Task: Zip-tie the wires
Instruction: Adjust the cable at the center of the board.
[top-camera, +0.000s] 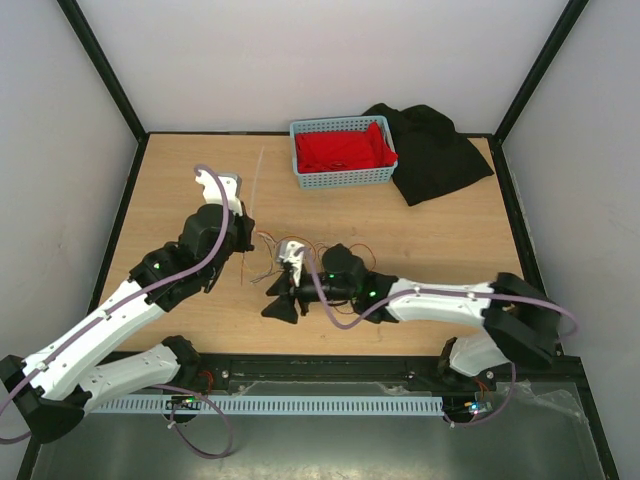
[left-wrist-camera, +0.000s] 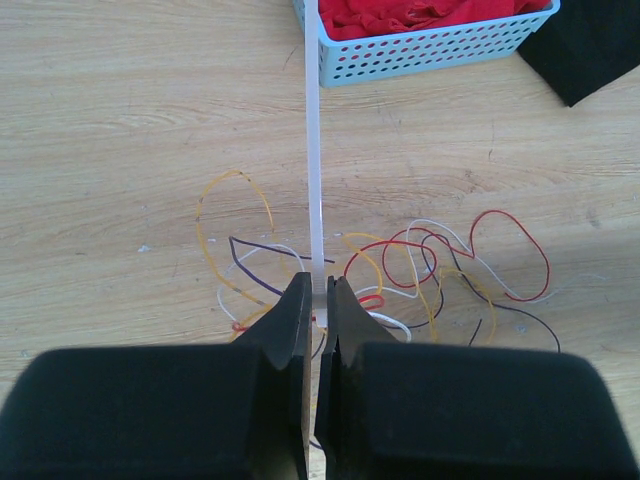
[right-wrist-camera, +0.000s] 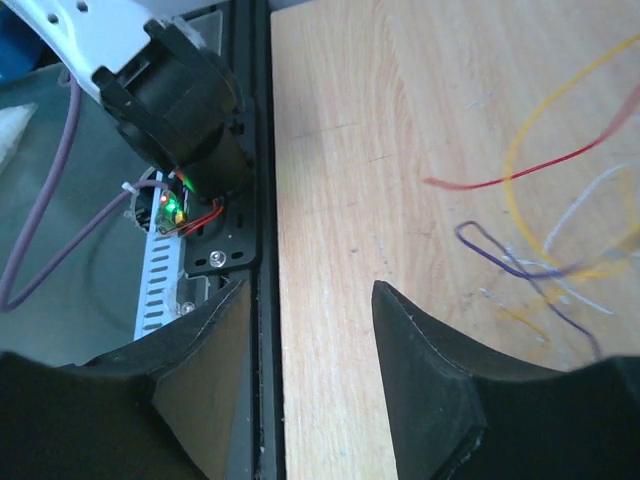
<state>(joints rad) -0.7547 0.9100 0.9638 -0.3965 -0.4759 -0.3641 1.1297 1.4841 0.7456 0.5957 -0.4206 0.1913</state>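
Wires lie tangled on your worktop just beyond your left hand, which is clamped on the zip tie; your right hand is spread apart, gripping nothing.

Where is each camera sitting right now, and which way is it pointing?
Top external: fixed above and behind the arms, looking down on the table; both arms, left hand and right hand, show.
Left wrist: on that wrist, looks past its shut hand across the table at the pinched zip tie, wires and blue basket.
Right wrist: on that wrist, looks through its open hand at the table's near edge and the left arm's base.
Shared: both wrist views show the wires.
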